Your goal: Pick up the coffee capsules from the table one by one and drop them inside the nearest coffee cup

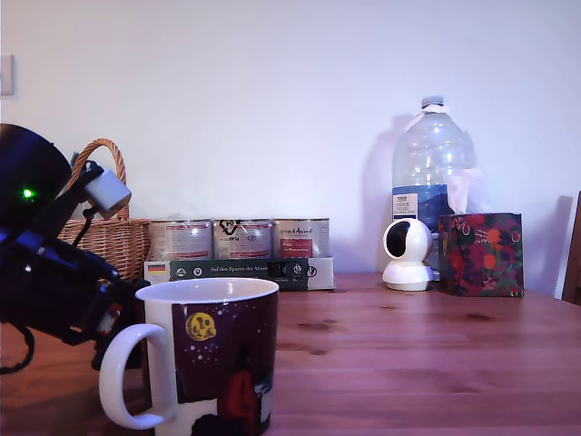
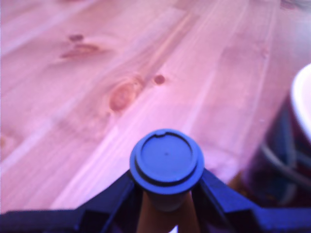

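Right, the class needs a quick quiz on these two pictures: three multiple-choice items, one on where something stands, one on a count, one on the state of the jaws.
1. In the exterior view, where is the small white camera?
A. inside the basket
B. just left of the patterned box
C. on top of the water bottle

2. How many silver tins stand in the row?
A. two
B. five
C. three

3. In the wrist view, the jaws are:
A. closed on a capsule
B. wide open and empty
C. closed on a tin

Answers:
1 B: the camera stands on the table beside that box's left side.
2 C: three labelled tins sit side by side.
3 A: the capsule's round end shows pinched between the two jaws.
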